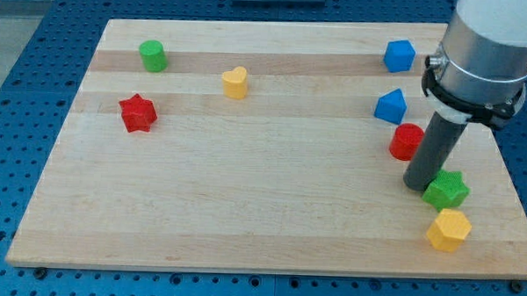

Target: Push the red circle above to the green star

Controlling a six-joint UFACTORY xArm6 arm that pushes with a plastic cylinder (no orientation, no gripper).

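The red circle (406, 141) lies on the wooden board (244, 200) at the view's right. The green star (447, 189) sits just below and to the right of it. My dark rod comes down from the arm at the view's upper right, and my tip (418, 183) rests on the board between them, just below the red circle and touching the green star's left side. The rod hides part of the red circle's right edge.
A yellow hexagon (449, 229) lies below the green star. Two blue blocks (391, 106) (399, 56) sit above the red circle. A yellow heart (235, 82), a green cylinder (152, 55) and a red star (138, 113) lie at the upper left.
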